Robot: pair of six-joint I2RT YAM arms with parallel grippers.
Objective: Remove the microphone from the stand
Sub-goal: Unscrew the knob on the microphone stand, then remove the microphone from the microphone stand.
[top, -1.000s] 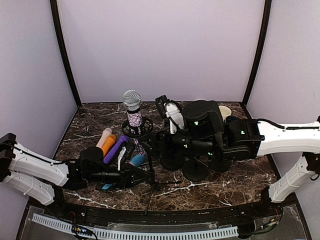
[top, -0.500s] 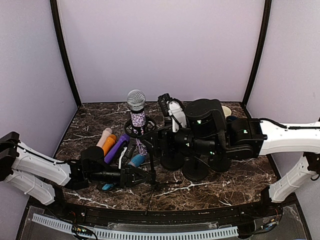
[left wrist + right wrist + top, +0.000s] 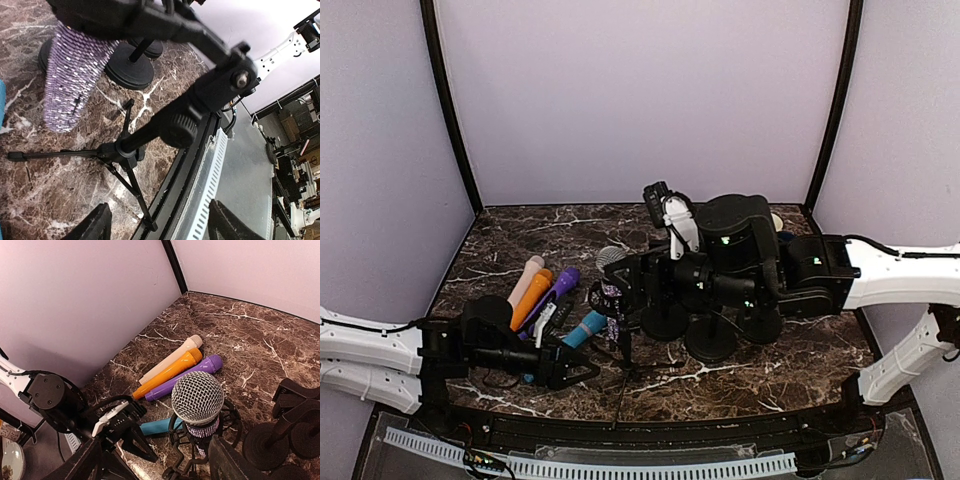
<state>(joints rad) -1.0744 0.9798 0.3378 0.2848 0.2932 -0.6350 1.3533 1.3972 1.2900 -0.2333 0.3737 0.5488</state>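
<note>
The microphone (image 3: pixel 611 260) has a silver mesh head (image 3: pixel 197 397) and a purple sequin body (image 3: pixel 70 80). It sits in the ring clip of a black tripod stand (image 3: pixel 620 358), which stands upright on its legs. My right gripper (image 3: pixel 157 445) is open, with a finger low on either side of the microphone and no contact that I can see. My left gripper (image 3: pixel 582 372) is open near the table's front edge, just left of the tripod legs (image 3: pixel 120 150). Nothing lies between its fingers (image 3: pixel 95 225).
Cream (image 3: pixel 528 272), orange (image 3: pixel 532 295), purple (image 3: pixel 558 288) and blue (image 3: pixel 582 328) microphones lie on the marble table left of the stand. Several round-based black stands (image 3: pixel 710 340) crowd under the right arm. The table's black front rim (image 3: pixel 200 165) runs close to the tripod.
The left gripper opened, let go of the stand and drew back to the left. The stand stayed upright and the microphone's head dropped lower and to the right, toward the right gripper.
</note>
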